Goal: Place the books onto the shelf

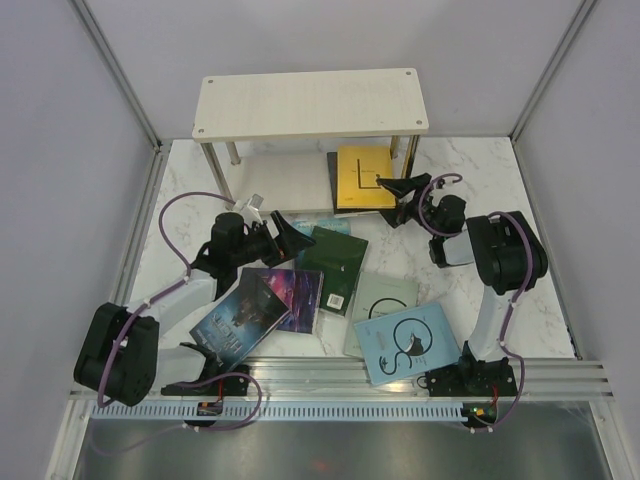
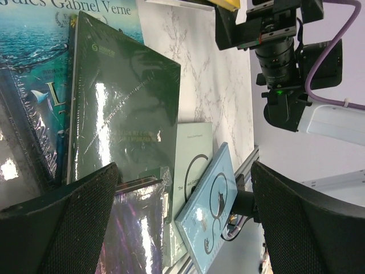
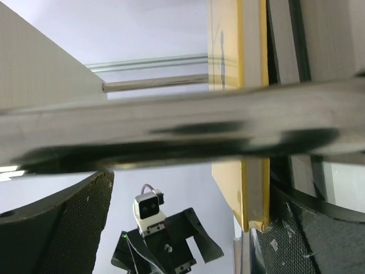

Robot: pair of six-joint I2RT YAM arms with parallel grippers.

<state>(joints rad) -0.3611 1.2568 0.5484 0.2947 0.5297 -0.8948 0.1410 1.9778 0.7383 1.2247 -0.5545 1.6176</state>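
The shelf stands at the back. On its lower board a yellow book lies on a darker one. My right gripper is open at the yellow book's near edge; in its wrist view the book's corner sits by the right finger, not clamped, behind a blurred metal leg. My left gripper hangs open over the loose books: dark green, teal, purple, grey and pale blue with a cat. A dark blue book lies near the left.
The loose books overlap in a fan across the marble tabletop between the two arms. An aluminium rail runs along the near edge. Grey walls close in the sides. The left arm's camera shows in the right wrist view.
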